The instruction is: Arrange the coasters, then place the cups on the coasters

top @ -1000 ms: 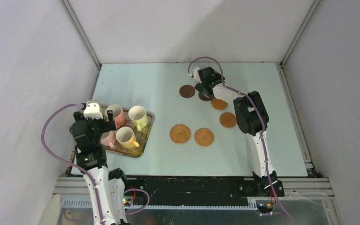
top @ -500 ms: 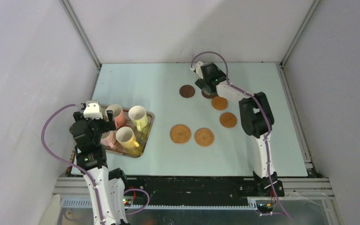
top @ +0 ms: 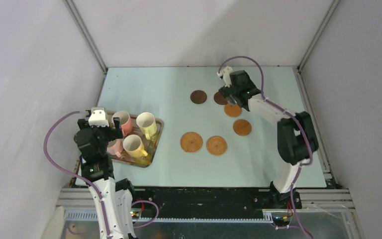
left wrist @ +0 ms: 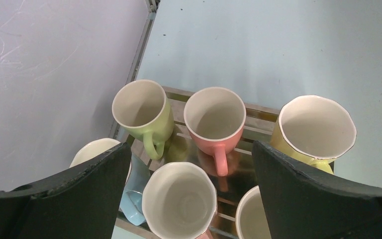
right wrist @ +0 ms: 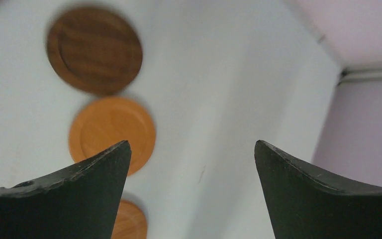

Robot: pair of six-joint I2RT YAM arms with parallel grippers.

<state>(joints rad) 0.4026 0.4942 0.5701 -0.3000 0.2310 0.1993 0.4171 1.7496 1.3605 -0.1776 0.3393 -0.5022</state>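
Observation:
Six coasters lie on the table: two dark brown (top: pixel 198 96) (top: pixel 219 98), two orange-brown (top: pixel 233 110) (top: pixel 242 127) and two woven tan (top: pixel 191 142) (top: pixel 217 145). My right gripper (top: pixel 229 96) hovers open and empty by the second dark one, over bare table (right wrist: pixel 192 144). In the right wrist view a dark coaster (right wrist: pixel 94 50) and an orange one (right wrist: pixel 112 133) lie to its left. The cups stand on a metal tray (top: pixel 158 135): green (left wrist: pixel 142 107), salmon (left wrist: pixel 215 117), yellow (left wrist: pixel 316 129), pale pink (left wrist: pixel 180 199), blue (left wrist: pixel 129 194). Open and empty, my left gripper (left wrist: pixel 190 149) hangs above them.
The tray sits at the table's left edge, close to the left wall. Walls enclose the table on the left, back and right. The right arm's elbow (top: pixel 296 137) stands above the table's right side.
The right arm has swung to the right, its gripper sliding off the second dark brown coaster toward the back right. The left arm has not moved.

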